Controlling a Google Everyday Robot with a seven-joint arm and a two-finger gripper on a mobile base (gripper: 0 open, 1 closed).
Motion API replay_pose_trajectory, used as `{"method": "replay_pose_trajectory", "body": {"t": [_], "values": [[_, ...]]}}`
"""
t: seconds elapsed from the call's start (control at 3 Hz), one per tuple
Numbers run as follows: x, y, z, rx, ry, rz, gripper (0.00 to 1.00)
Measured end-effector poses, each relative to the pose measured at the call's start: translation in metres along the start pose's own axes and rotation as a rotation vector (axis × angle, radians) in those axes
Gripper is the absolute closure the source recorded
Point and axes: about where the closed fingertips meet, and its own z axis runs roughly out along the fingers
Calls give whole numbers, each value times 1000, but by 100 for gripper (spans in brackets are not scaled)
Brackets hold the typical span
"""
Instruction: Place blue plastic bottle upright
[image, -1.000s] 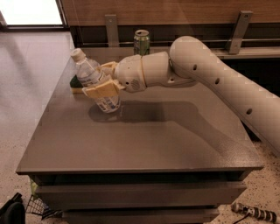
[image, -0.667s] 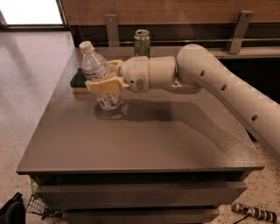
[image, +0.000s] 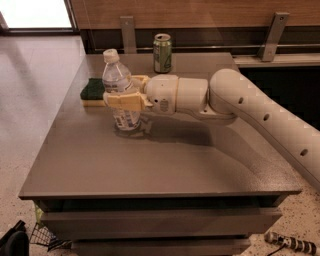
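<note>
Clear plastic: the blue plastic bottle (image: 116, 80) stands on the left part of the table (image: 175, 165), toward the far side. Its white cap (image: 110, 54) is on top and its body is as good as vertical.
Base: it meets the tabletop with a dark reflection right under it. We judge it to be touching, though we cannot rule out a sliver of air.
Gripper: the gripper (image: 122, 92) reaches in from the right and clamps the bottle around its middle, one tan finger across the near face and the other behind it.
Change: a second ago the bottle leaned with its cap to the left in this same grasp. A little later it was straighter, and now it is upright.
Meaning: we think the righting is done. What remains is to let go and draw the arm (image: 250, 105) back to the right without dragging the bottle.
Risk: a tall, light bottle may topple if a finger catches it on the way out.
Neighbours: the green sponge (image: 92, 90) lies just left of the bottle, apart from it as far as we can tell. The green can (image: 162, 52) stands upright at the far edge, well apart.
</note>
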Motion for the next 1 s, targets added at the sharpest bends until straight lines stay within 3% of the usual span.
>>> {"method": "replay_pose_trajectory", "body": {"t": [0.67,1.0], "values": [[13,6,2,45,-27,17,100],[15,7,3,48,-30,17,81]]}}
